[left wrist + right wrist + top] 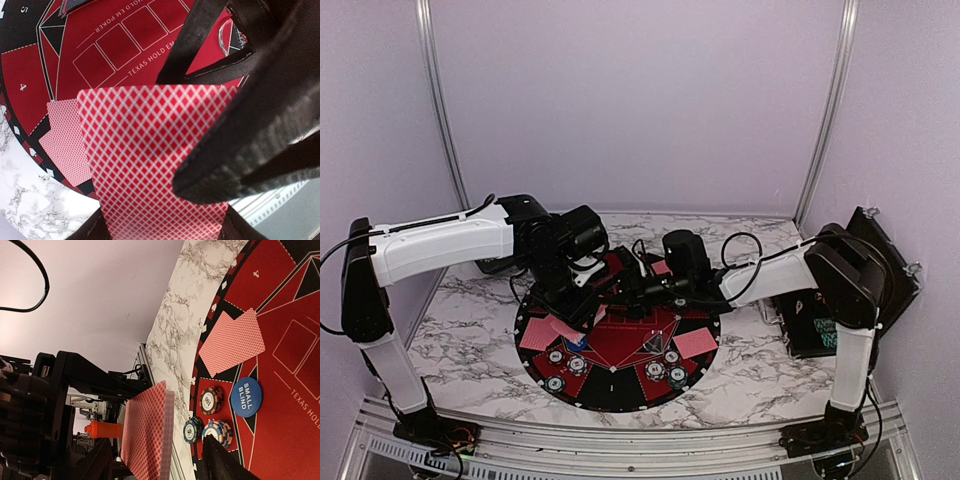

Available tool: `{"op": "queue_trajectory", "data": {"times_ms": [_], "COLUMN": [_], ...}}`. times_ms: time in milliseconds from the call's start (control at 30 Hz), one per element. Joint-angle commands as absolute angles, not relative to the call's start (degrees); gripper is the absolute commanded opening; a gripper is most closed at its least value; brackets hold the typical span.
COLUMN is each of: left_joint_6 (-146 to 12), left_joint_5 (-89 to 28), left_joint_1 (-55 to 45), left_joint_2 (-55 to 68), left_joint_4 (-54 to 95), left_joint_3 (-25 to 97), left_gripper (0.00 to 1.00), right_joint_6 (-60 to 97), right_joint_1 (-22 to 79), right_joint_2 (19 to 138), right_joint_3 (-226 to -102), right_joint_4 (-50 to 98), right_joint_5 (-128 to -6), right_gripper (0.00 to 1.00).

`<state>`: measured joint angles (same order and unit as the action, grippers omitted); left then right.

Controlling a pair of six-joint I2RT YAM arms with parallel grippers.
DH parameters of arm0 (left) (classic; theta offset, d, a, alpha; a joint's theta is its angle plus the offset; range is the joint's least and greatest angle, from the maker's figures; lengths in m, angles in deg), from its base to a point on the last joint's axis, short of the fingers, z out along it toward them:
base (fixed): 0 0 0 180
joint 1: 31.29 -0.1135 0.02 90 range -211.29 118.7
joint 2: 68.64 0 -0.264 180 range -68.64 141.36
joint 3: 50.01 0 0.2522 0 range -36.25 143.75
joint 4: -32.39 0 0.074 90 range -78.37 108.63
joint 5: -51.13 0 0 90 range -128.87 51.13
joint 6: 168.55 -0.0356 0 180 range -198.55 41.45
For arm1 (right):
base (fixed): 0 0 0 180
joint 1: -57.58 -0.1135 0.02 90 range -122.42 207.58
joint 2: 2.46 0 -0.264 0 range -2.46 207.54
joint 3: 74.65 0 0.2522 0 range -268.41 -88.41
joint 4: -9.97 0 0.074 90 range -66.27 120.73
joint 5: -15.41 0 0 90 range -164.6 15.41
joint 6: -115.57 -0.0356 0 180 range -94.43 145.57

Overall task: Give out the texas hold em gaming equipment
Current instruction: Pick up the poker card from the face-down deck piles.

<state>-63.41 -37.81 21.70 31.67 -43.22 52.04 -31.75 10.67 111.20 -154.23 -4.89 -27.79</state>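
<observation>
Closest, my left gripper (162,232) pinches the red-backed deck (145,150), with both fingers cut off at the frame's bottom edge. My right gripper (157,464) is spread to either side of that deck. I cannot tell whether a finger touches it. Beyond, three chip stacks (211,400) sit just beside the blue small-blind marker (246,396) on the mat (280,455). Farther on, two overlapping cards (232,342) lie face down near the mat's rim. From above, my arms hide the mat's far half.

The marble-patterned table (470,315) carries a round black-and-red mat (620,385) (set centrally) and a black case (815,330) at right.
</observation>
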Motion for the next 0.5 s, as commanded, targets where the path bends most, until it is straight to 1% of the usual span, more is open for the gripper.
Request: {"op": "queue_trajectory", "data": {"times_ms": [0,100,233,467], "left_joint_6": [-63.97,-64.02,-63.91,-63.80], "left_joint_5": [-37.59,-37.56,-37.66,-37.73], "left_joint_1": [22.05,21.97,22.00,22.04], "left_joint_2": [31.70,31.77,31.64,31.75], "left_joint_4": [-44.39,-44.35,-44.39,-44.39], "left_joint_3": [53.39,53.31,53.22,53.14], "left_gripper": [0.53,0.53,0.53,0.53], "right_joint_6": [-32.67,-33.22,-33.86,-34.82], "right_joint_1": [11.56,11.86,11.97,11.94], "right_joint_2": [108.28,107.64,106.92,105.92], "right_joint_3": [-153.21,-152.28,-151.49,-150.44], "right_joint_4": [-6.83,-7.64,-8.28,-9.41], "right_joint_5": [-28.54,-28.75,-28.89,-28.83], "right_gripper": [0.58,0.53,0.45,0.37]}}
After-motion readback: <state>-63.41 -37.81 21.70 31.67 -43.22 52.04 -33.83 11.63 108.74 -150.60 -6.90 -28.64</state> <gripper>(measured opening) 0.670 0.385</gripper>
